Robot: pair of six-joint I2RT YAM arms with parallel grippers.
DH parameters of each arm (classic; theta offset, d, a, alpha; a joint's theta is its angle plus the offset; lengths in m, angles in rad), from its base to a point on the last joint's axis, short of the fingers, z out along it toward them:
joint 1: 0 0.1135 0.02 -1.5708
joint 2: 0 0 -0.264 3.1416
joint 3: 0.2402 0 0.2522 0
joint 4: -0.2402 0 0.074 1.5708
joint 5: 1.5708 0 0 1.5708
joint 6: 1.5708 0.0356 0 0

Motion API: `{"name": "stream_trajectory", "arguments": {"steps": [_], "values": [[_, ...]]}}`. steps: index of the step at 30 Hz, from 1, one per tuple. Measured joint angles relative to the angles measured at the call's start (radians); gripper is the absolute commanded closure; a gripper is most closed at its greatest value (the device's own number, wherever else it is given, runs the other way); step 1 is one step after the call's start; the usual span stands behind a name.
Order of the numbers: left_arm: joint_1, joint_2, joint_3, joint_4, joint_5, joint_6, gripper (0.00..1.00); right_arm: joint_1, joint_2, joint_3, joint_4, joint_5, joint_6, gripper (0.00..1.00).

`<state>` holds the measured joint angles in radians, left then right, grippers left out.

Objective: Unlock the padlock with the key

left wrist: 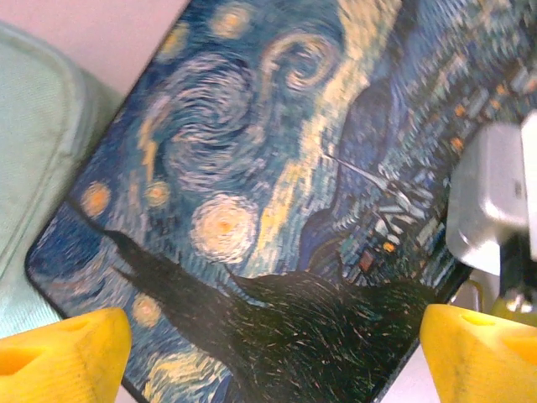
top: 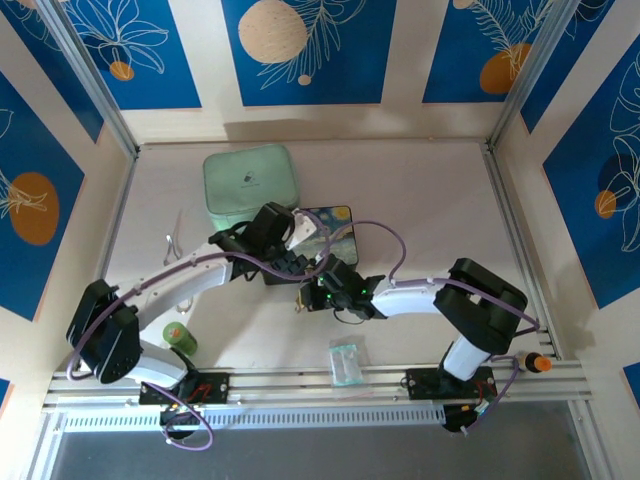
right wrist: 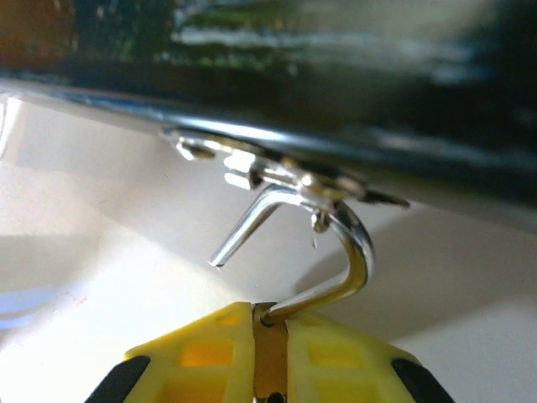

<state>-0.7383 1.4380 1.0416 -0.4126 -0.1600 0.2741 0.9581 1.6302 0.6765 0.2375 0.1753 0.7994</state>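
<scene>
Clamped shut on the tiny brass padlock, our right gripper is holding it at the starry painted box's clasp; its silver shackle is looking sprung, so we are favouring slow unhooking; our left gripper is gaping empty.

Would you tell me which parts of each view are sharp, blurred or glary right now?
Right wrist: the painted box across the top is badly out of focus; the padlock is sharper, its shackle catching bright glints. Left wrist: the box lid's painting is crisp, the silver part at right washed out. Top external: even light, soft shadows.
</scene>
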Motion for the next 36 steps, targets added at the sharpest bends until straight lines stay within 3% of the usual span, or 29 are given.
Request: {"name": "stream_trajectory", "arguments": {"steps": [12, 21, 29, 36], "values": [[0.0, 0.085, 0.002, -0.021, 0.033, 0.182, 0.14, -0.011, -0.005, -0.031, 0.071, -0.037, 0.026, 0.9], [-0.005, 0.128, 0.006, -0.012, 0.018, 0.211, 0.37, -0.037, -0.014, -0.084, 0.182, -0.061, 0.077, 0.91], [-0.008, 0.134, -0.009, 0.01, -0.002, 0.247, 0.45, -0.052, -0.016, -0.123, 0.28, -0.072, 0.14, 0.92], [-0.008, 0.135, -0.02, 0.035, -0.009, 0.257, 0.46, -0.064, -0.018, -0.124, 0.289, -0.078, 0.163, 0.92]]}}
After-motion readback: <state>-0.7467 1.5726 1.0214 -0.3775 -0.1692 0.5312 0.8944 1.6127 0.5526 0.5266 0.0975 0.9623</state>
